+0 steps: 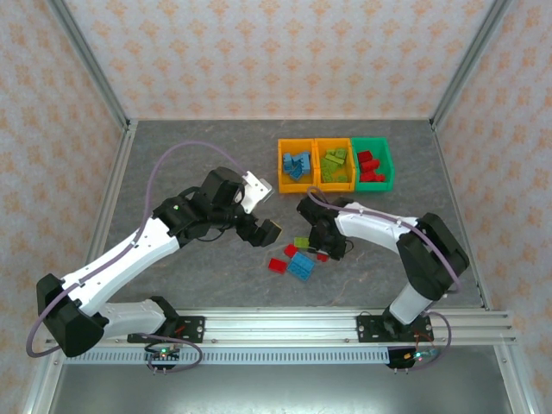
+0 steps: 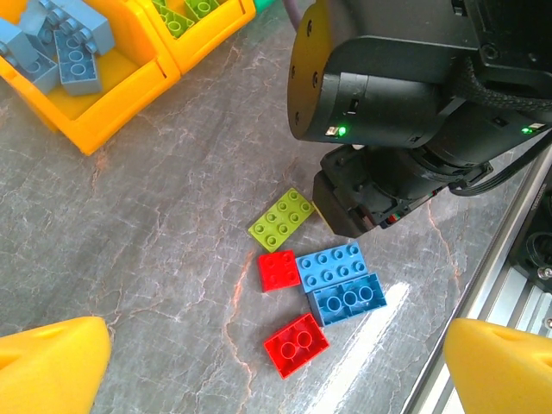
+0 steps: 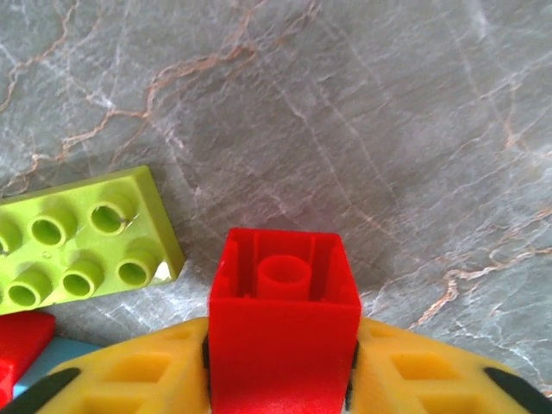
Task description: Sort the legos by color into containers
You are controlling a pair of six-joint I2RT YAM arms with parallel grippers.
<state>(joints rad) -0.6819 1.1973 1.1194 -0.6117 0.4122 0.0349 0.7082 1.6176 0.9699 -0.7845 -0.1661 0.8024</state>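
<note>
Centrally, the right gripper (image 3: 283, 371) points down, fingers (image 3: 129, 379) clamped on a red brick (image 3: 285, 310) beside loose legos (image 2: 332, 266), while the left gripper (image 1: 261, 228) hovers wide open above a grey marbled table (image 1: 172, 164) between patterned walls (image 1: 285, 60).
</note>
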